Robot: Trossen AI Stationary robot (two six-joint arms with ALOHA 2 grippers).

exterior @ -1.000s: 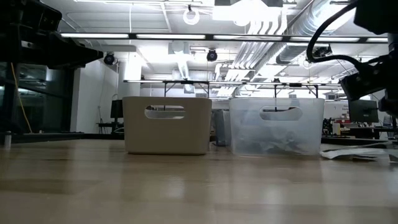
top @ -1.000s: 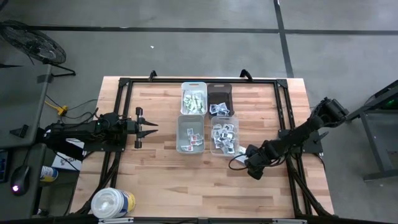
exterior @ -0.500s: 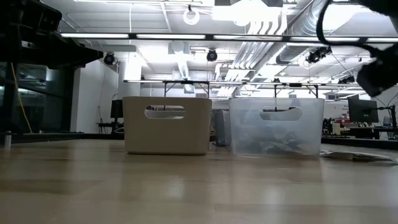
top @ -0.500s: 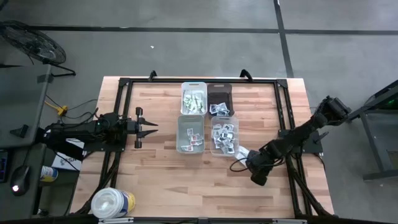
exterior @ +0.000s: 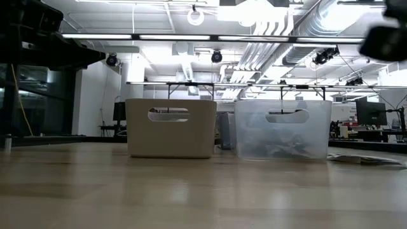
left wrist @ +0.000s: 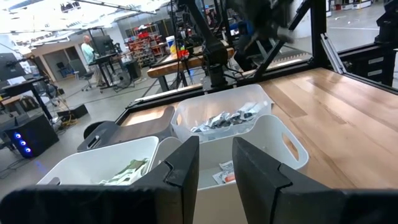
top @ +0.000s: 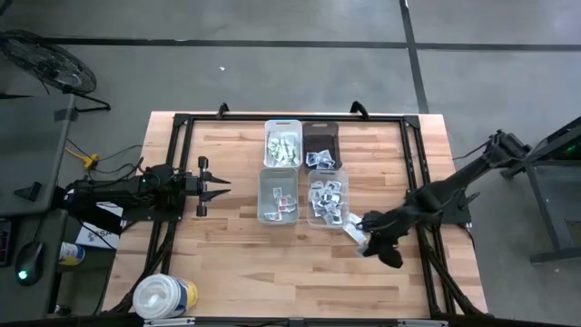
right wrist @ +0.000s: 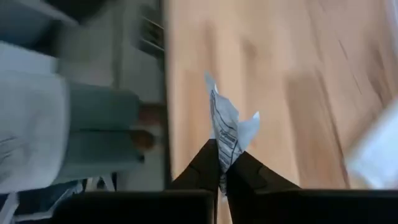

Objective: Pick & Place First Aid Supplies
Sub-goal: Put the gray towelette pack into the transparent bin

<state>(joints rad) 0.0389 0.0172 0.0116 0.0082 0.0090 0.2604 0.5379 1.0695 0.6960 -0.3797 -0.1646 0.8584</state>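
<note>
Right gripper (right wrist: 222, 169) pinches a packet (right wrist: 226, 132).
It holds the packet over the table (top: 236, 263), just beside the clear bin (top: 327, 197). Left gripper (top: 218, 185) waits left of the bins, fingers a little apart.

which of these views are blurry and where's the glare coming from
Right wrist view: motion-smeared table and background, only the packet pinched in the right gripper fingers reads fairly clear. Low view: bright ceiling lights blow out the top, and the right arm is a dark smear. Left wrist view: near fingers are soft. High view: evenly lit, sharp.
</note>
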